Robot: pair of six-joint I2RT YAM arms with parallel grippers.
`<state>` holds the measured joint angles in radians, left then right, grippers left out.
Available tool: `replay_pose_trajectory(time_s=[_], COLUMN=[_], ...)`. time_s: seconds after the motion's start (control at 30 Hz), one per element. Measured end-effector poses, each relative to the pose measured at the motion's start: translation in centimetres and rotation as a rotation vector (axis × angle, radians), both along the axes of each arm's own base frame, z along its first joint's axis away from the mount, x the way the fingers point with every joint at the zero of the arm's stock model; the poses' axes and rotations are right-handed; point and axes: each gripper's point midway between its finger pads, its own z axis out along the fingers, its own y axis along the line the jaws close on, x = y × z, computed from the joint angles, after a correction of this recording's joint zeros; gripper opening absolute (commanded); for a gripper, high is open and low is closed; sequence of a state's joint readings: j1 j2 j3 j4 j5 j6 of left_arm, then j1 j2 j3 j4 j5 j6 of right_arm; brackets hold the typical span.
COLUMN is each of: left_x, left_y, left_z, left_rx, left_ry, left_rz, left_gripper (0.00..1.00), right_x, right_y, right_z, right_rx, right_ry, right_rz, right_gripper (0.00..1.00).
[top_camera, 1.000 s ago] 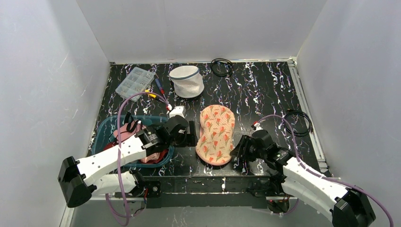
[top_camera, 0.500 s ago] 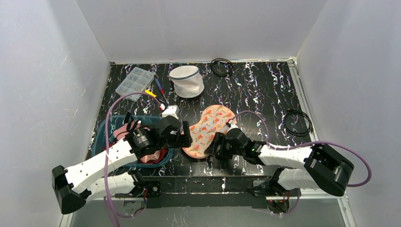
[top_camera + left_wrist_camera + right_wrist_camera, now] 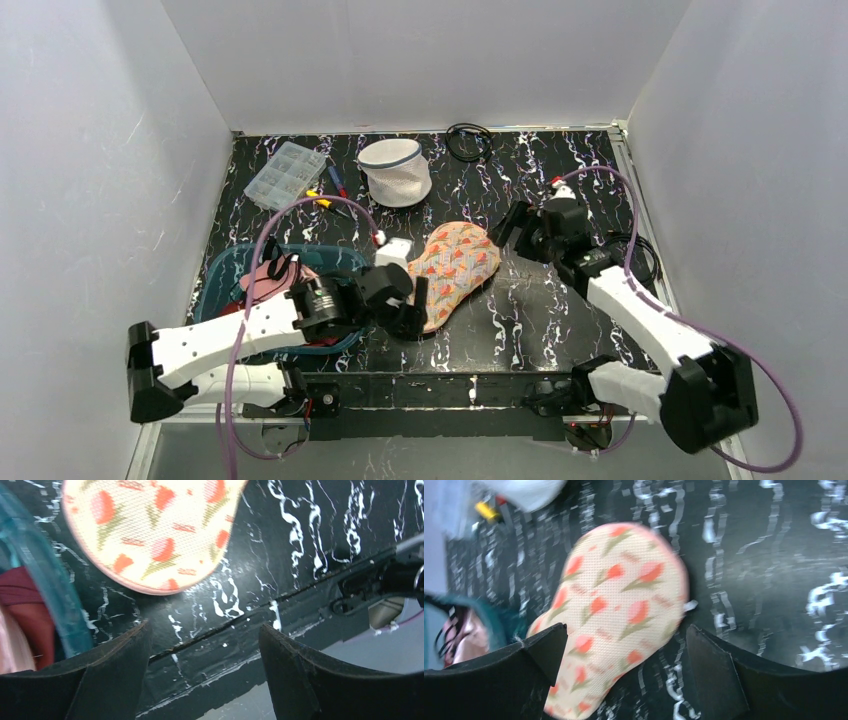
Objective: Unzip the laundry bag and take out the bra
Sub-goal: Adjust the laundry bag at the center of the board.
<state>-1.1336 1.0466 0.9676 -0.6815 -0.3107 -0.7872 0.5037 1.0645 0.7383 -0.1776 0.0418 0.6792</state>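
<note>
Seems early: laundry bag [image 3: 395,172] already turned, mid-bench, zip unreadable; left tool [image 3: 204,628], right tool [image 3: 626,630] wide, empty, by the flowered bag [image 3: 455,268].

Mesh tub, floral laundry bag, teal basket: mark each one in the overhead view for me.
mesh tub [image 3: 397,180], top external view, on its white mesh side wall.
floral laundry bag, top external view, on the middle of its patterned face.
teal basket [image 3: 213,283], top external view, on its left rim.
</note>
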Motion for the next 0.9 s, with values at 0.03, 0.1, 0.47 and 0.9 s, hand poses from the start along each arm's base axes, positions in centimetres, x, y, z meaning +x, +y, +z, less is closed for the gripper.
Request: replay_pose_trajectory(time_s=[0.03,0.1,0.47,0.9], left_x=[-0.5,-1.4,-4.2,-4.3], left_y=[-0.8,-2.1,-4.4,-4.4], left_z=[-0.1,-0.3,-4.2,-10.3], left_rx=[0.009,0.015,0.004,0.167], left_ry=[-0.001,0.000,0.053,0.104], left_rz=[-0.024,-0.058,-0.065,-0.059], left_gripper=[0.75,0.75,0.75,0.75], right_x=[1.2,2.6,7.5,6.8], right_y=[-1.4,-2.8,-1.1,1.0], right_z=[-0.9,-2.9,-10.7,-12.7], right_rx=[-0.007,-0.008,0.099,0.219], right_ry=[0.024,0.067,0.161,0.193], right_rz=[-0.044,-0.088,-0.036,0.044], right_gripper=[0.96,0.95,0.89,0.42])
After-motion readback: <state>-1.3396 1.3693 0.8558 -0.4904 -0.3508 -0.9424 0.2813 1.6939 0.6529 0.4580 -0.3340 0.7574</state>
